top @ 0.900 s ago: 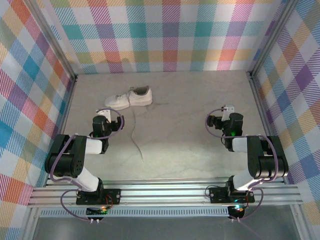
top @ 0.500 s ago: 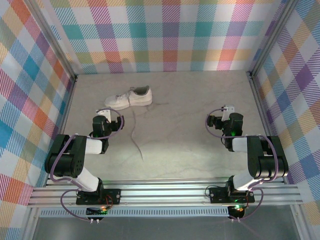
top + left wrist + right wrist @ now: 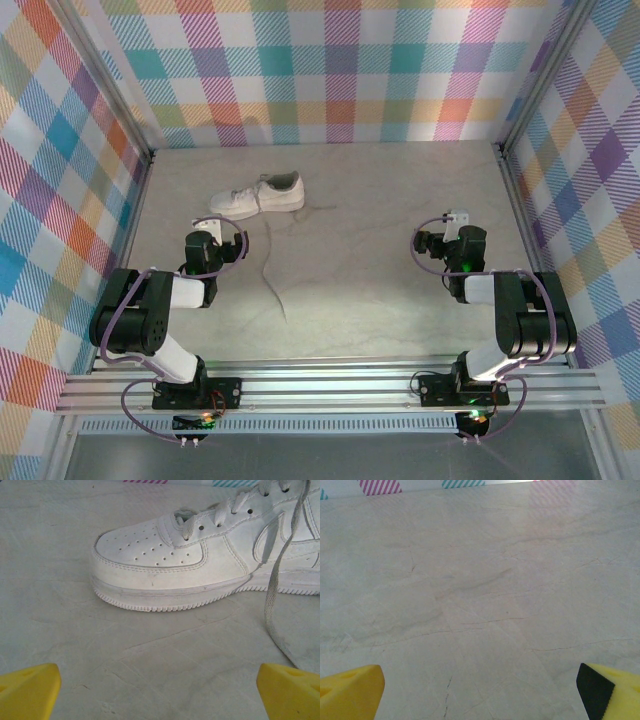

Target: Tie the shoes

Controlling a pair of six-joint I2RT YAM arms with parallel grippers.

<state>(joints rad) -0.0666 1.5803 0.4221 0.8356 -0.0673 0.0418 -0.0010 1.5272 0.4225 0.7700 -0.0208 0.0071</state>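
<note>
A white low-top sneaker (image 3: 257, 196) lies on its sole at the back left of the table, toe pointing left. In the left wrist view its toe (image 3: 165, 565) fills the upper frame. One long white lace (image 3: 268, 262) trails from the shoe toward the near edge; the lace (image 3: 274, 600) hangs loose past the sole. My left gripper (image 3: 205, 236) sits just in front of the toe, open, yellow fingertips (image 3: 27, 687) wide apart with bare table between. My right gripper (image 3: 443, 232) rests far right of the shoe, open over bare table, fingertips (image 3: 350, 687) spread.
Checkered walls (image 3: 330, 70) close in the table on three sides. The marbled tabletop (image 3: 380, 280) stretches between the two arms. An aluminium rail (image 3: 330, 385) runs along the near edge, holding both arm bases.
</note>
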